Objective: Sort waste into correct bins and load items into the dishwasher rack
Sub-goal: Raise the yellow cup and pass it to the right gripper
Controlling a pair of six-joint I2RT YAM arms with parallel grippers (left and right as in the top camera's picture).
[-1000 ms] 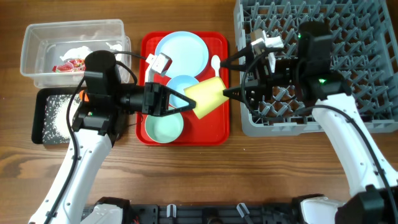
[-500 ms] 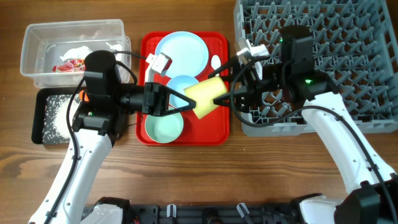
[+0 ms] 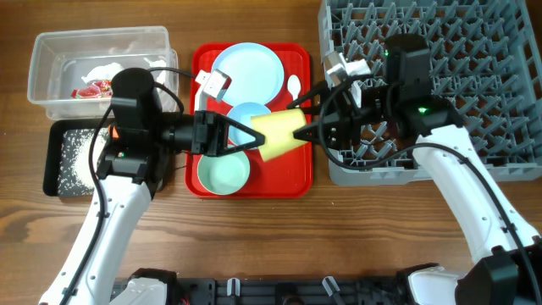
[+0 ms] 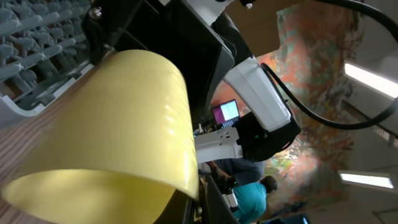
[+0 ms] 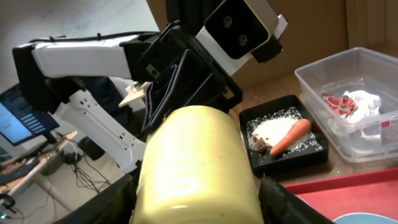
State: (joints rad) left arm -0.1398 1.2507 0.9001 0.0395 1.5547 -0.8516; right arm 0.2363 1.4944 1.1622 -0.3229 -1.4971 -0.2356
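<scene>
A yellow cup [image 3: 278, 133] hangs on its side above the red tray [image 3: 292, 174], between both arms. My left gripper [image 3: 254, 138] is shut on its rim [image 4: 186, 180], one finger inside the cup. My right gripper [image 3: 301, 127] comes from the rack side, and its two black fingers [image 5: 286, 199] stand around the cup, not yet closed on it. On the tray lie a pale blue plate [image 3: 247, 70], a small blue bowl [image 3: 247, 113], a green bowl [image 3: 222, 172] and a white spoon [image 3: 293, 85]. The grey dishwasher rack [image 3: 474, 51] fills the right.
At the left, a clear tub [image 3: 51, 51] holds a red wrapper [image 3: 93, 87] and white paper [image 3: 110, 68]. The black tray [image 3: 52, 161] in front of it holds rice [image 5: 270, 129] and a carrot [image 5: 289, 137]. My left arm hangs over both.
My right gripper has shifted slightly left at the cup and narrowed its fingers around it. The left arm and the cup have hardly shifted.
</scene>
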